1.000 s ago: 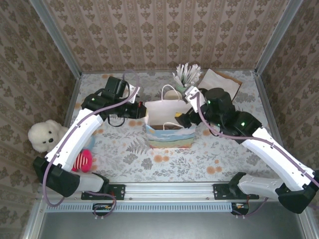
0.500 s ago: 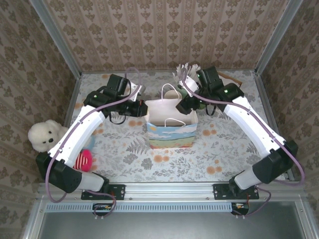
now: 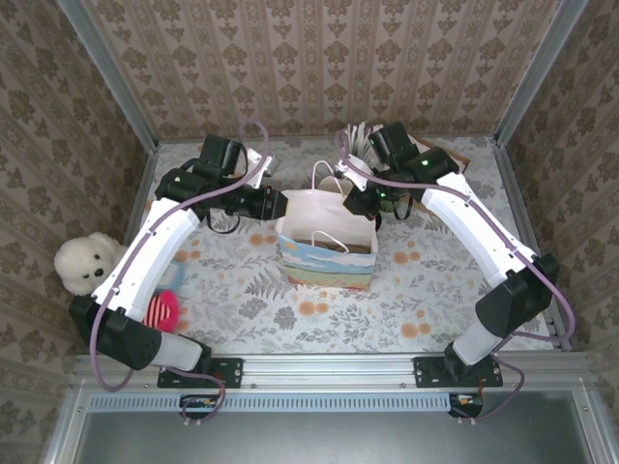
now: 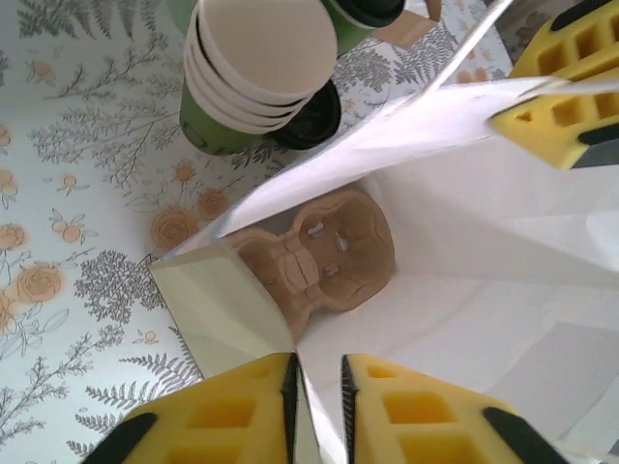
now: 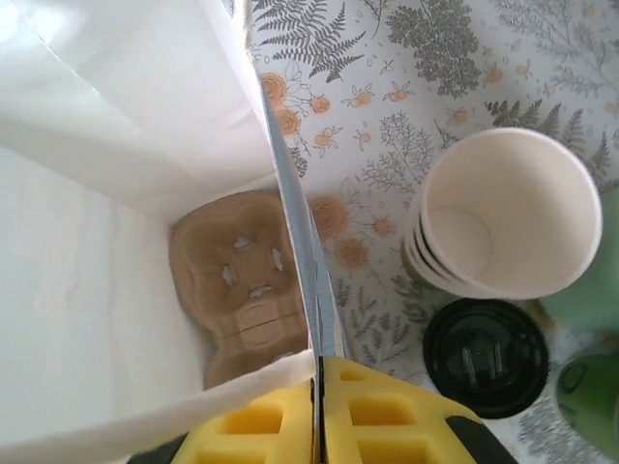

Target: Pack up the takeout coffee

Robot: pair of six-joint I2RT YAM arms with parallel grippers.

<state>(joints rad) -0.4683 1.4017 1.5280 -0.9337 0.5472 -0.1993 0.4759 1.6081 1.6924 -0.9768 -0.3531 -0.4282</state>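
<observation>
The takeout coffee (image 5: 486,358), a cup with a black lid, stands on the table just outside the white paper bag (image 3: 327,237), beside a stack of lidless green cups (image 5: 503,227). From the left wrist its lid (image 4: 311,121) peeks out behind that stack (image 4: 256,68). A brown pulp cup carrier (image 4: 324,256) lies on the bag's floor. My left gripper (image 4: 319,362) sits at the bag's left rim (image 3: 279,205), jaws slightly apart, the paper edge resting against one pad. My right gripper (image 5: 317,362) is shut on the bag's right wall (image 3: 366,203).
A cup of white sticks (image 3: 363,143) and a flat brown paper sheet (image 3: 433,155) stand at the back right. A white teddy bear (image 3: 82,261) and a pink toy (image 3: 162,311) lie at the left edge. More green cups (image 5: 585,387) crowd beside the coffee.
The right arm swung back from the bag's front right to its right rim and closed on the paper. The left jaws parted a little. The bag's mouth stands wider.
</observation>
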